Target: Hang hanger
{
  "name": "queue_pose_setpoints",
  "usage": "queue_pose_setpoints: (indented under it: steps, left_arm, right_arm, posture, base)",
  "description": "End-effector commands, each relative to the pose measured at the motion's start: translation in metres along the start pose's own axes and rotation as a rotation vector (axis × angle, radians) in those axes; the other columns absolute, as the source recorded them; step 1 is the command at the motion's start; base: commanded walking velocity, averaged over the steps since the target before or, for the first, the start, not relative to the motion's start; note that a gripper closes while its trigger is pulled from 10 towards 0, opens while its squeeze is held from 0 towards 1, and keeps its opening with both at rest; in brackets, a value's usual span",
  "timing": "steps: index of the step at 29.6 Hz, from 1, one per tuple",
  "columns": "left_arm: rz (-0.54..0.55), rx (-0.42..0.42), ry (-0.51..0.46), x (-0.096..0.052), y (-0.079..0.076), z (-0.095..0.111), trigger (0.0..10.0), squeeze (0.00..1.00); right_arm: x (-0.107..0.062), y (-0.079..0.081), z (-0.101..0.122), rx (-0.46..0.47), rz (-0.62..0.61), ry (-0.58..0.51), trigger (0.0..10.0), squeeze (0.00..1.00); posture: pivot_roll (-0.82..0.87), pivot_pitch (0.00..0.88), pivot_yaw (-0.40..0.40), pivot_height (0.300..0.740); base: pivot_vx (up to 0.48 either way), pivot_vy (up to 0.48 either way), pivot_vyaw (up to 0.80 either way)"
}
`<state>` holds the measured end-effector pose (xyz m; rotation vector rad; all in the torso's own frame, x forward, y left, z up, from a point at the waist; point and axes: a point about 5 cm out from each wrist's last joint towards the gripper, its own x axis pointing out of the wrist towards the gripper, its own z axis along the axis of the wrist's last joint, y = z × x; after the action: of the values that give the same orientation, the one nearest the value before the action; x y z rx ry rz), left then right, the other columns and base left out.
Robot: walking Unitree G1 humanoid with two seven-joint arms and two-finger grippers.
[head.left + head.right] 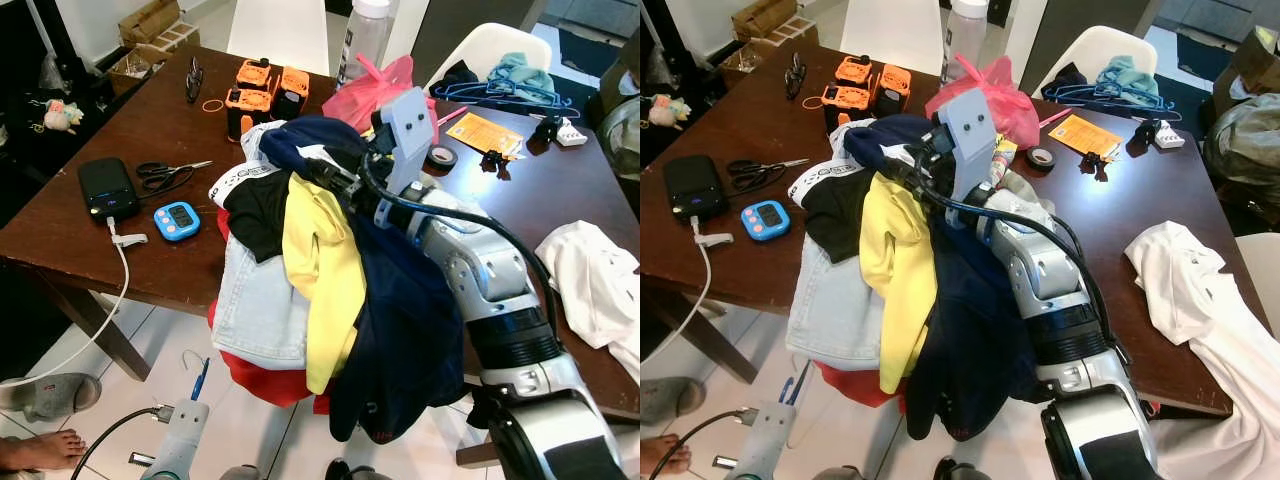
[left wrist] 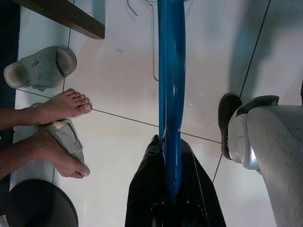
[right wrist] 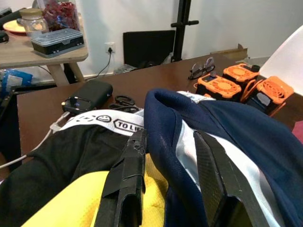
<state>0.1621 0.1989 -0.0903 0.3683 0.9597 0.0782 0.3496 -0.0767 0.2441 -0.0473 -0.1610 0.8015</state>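
My left gripper (image 2: 171,156) hangs low beside the table, shut on a blue hanger (image 2: 171,71) that points down toward the tiled floor; the same hanger (image 1: 201,379) sticks up from the silver wrist. My right gripper (image 3: 170,137) rests on a heap of clothes (image 1: 300,260) draped over the table's front edge: jeans, a yellow shirt, a black piece and red cloth. Its fingers (image 3: 125,189) stand open astride the collar of a navy garment (image 3: 227,123). More blue hangers (image 1: 500,92) lie on a white chair at the back right.
On the brown table (image 1: 120,130) lie a power bank (image 1: 108,187) with a white cable, scissors (image 1: 165,174), a blue timer (image 1: 178,220), orange battery packs (image 1: 262,88), a pink bag (image 1: 375,90) and a white cloth (image 1: 595,285). A person's bare feet (image 2: 61,106) and slippers (image 2: 40,68) are close by.
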Motion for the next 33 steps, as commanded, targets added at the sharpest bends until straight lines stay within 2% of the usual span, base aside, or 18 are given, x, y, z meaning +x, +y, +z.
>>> queue_pose_setpoints:
  steps: [1,4,5,7,9,12,15,17,18,20,24,29,31,33]
  left_arm:
    - [-0.155,-0.02,0.026,-0.008,-0.038,-0.007,10.0,0.0]
    - [-0.155,-0.023,0.027,-0.009,-0.039,-0.007,10.0,0.0]
    - [-0.155,-0.023,0.027,-0.009,-0.039,-0.007,10.0,0.0]
    - [-0.155,-0.028,0.028,-0.009,-0.039,-0.007,10.0,0.0]
    - [-0.155,-0.03,0.029,-0.009,-0.039,-0.008,10.0,0.0]
    - [-0.154,-0.036,0.032,-0.009,-0.039,-0.008,10.0,0.0]
    - [-0.153,-0.04,0.033,-0.009,-0.039,-0.008,10.0,0.0]
    - [-0.153,-0.042,0.034,-0.009,-0.039,-0.009,10.0,0.0]
    - [-0.153,-0.043,0.035,-0.009,-0.039,-0.009,10.0,0.0]
    - [-0.153,-0.043,0.035,-0.009,-0.039,-0.009,10.0,0.0]
    - [-0.155,-0.043,0.036,-0.009,-0.039,-0.009,10.0,0.0]
    - [-0.157,-0.043,0.035,-0.009,-0.039,-0.009,10.0,0.0]
    - [-0.157,-0.043,0.037,-0.009,-0.039,-0.009,10.0,0.0]
    - [-0.155,-0.042,0.044,-0.009,-0.037,-0.013,10.0,0.0]
  right_arm:
    - [0.003,0.004,-0.006,-0.017,0.011,0.028,10.0,0.0]
    - [0.009,0.015,-0.016,-0.076,0.037,0.069,10.0,0.0]
    - [0.009,0.015,-0.016,-0.076,0.037,0.069,10.0,0.0]
    - [0.012,0.019,-0.028,-0.154,0.051,0.141,10.0,0.0]
    - [0.013,0.02,-0.032,-0.184,0.05,0.168,10.0,0.0]
    - [0.016,0.009,-0.037,-0.193,-0.069,0.206,10.0,0.0]
    - [0.017,0.001,-0.035,-0.183,-0.135,0.204,10.0,0.0]
    - [0.016,-0.008,-0.03,-0.185,-0.183,0.184,10.0,0.0]
    - [0.016,-0.013,-0.02,-0.196,-0.198,0.138,10.0,0.0]
    - [0.016,-0.014,-0.016,-0.199,-0.208,0.113,10.0,0.0]
    - [0.016,-0.014,-0.005,-0.186,-0.194,0.056,10.0,0.0]
    - [0.018,-0.004,-0.015,-0.191,-0.122,0.095,10.0,0.0]
    - [0.018,0.005,-0.024,-0.158,-0.045,0.133,10.0,0.0]
    - [0.017,0.015,-0.03,-0.078,0.037,0.14,10.0,0.0]
  posture:
    - [0.12,0.05,-0.089,0.74]
    - [0.13,0.051,-0.09,0.74]
    - [0.13,0.051,-0.09,0.74]
    - [0.12,0.054,-0.094,0.74]
    - [0.12,0.054,-0.094,0.74]
    - [0.13,0.055,-0.097,0.74]
    - [0.13,0.056,-0.099,0.74]
    - [0.13,0.056,-0.099,0.74]
    - [0.13,0.057,-0.099,0.74]
    - [0.12,0.058,-0.098,0.74]
    - [0.12,0.057,-0.098,0.74]
    - [0.12,0.056,-0.098,0.74]
    - [0.12,0.056,-0.099,0.74]
    - [0.13,0.055,-0.097,0.74]
  base:
    - [0.0,0.0,0.0]
    - [0.0,0.0,0.0]
    - [0.0,0.0,0.0]
    - [0.0,0.0,0.0]
    - [0.0,0.0,0.0]
    - [0.0,0.0,0.0]
    - [0.0,0.0,0.0]
    - [0.0,0.0,0.0]
    - [0.0,0.0,0.0]
    - [0.0,0.0,0.0]
    - [0.0,0.0,0.0]
    - [0.0,0.0,0.0]
    - [0.0,0.0,0.0]
    - [0.0,0.0,0.0]
